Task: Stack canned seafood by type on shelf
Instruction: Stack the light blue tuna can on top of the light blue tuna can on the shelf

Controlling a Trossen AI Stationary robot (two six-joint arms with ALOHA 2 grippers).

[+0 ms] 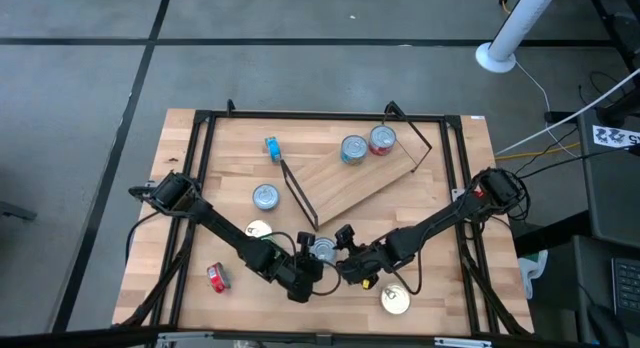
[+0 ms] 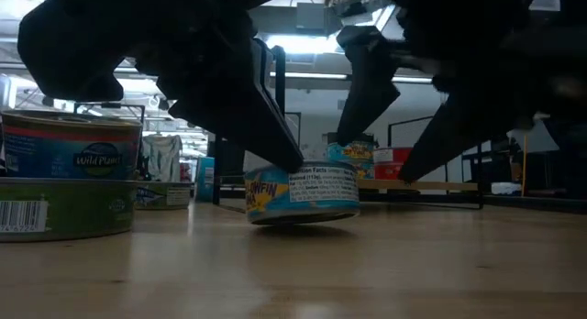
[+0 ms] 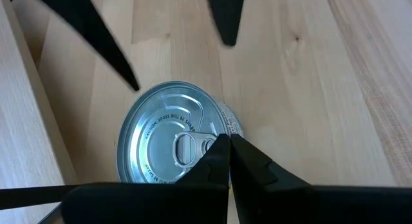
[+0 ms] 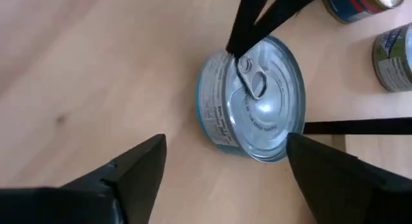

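Tabletop: light wood [image 1: 230, 158], with the shelf [image 1: 365, 178] lying as a slanted board toward the far side, a black wire frame [image 1: 298, 198] at its near-left end.

Target tin: blue-sided can [image 1: 322, 249] with the silver pull-tab lid, held tilted just off the wood around mid-table, right by the near-left end of the shelf. In the low view [image 2: 303, 192] one edge looks slightly lifted off the wood.

Left gripper: [image 1: 305, 278] coming in from the front-left. Its wrist view has the two fingers [image 3: 248, 161] pressed together with the tips right over the pull tab — so pinched shut on the tab, holding the tin.

Right gripper: [image 1: 350, 265] from the front-right, fingers spread wide. In its wrist view the tin [image 4: 254, 98] sits dead ahead, lined up with the gap between the tips but out beyond them.

Key relation: the left gripper holds the tin, the right one is just beside it. My guess is the right one takes it since it's already spread and aimed; it only needs to move forward and close across the sides. The tin is round and flat, so no long axis to fuss over.

Already on the shelf: a blue tin [image 1: 352, 149] and a red tin [image 1: 382, 139], touching or nearly so.

Loose tins: silver-lidded one [image 1: 264, 196], a red one [image 1: 217, 278] front-left, a gold-lidded one [image 1: 396, 300] front-right — still to be sorted, I'd say.
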